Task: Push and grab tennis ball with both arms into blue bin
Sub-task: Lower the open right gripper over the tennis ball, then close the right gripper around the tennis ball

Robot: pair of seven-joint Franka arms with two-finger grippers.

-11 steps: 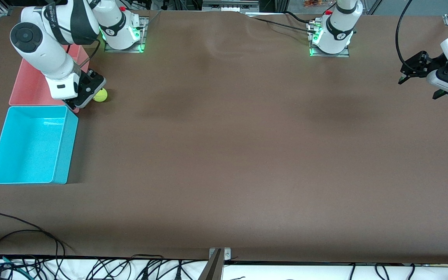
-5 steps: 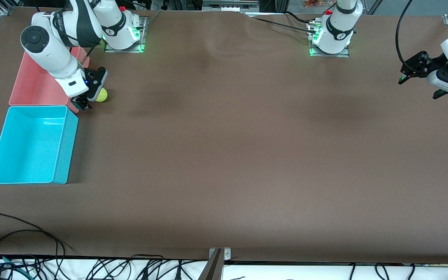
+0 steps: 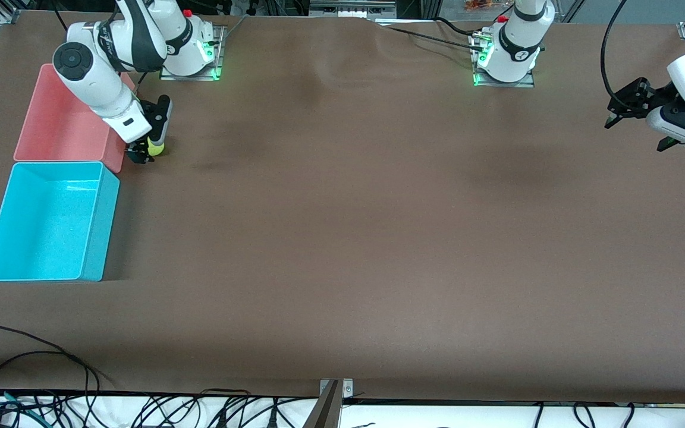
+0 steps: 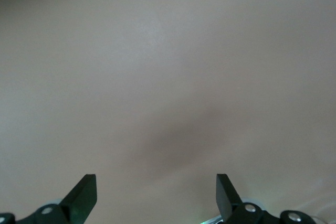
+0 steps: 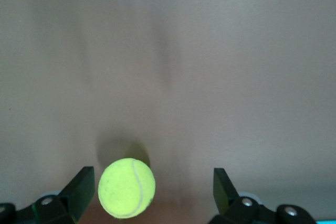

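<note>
The tennis ball (image 3: 156, 147) rests on the brown table beside the pink bin's corner, partly covered by my right hand. My right gripper (image 3: 145, 156) is still above the ball and stands open. In the right wrist view the tennis ball (image 5: 126, 187) lies between the spread fingers of my right gripper (image 5: 152, 181), close to one finger (image 5: 81, 182) and well clear of the other. The blue bin (image 3: 102, 232) stands nearer to the front camera than the ball, against the pink bin. My left gripper (image 3: 637, 132) waits open over the left arm's end of the table; the left gripper (image 4: 155, 183) holds nothing.
A pink bin (image 3: 27, 128) stands right next to the ball, between it and the table's edge, touching the blue bin. Cables (image 3: 33, 356) lie along the table's front edge. The brown table (image 3: 348, 238) stretches wide between the two arms.
My right arm has turned at the wrist and drawn in toward its base, bringing its open fingers above the ball. The ball has stayed put. The left gripper has barely shifted.
</note>
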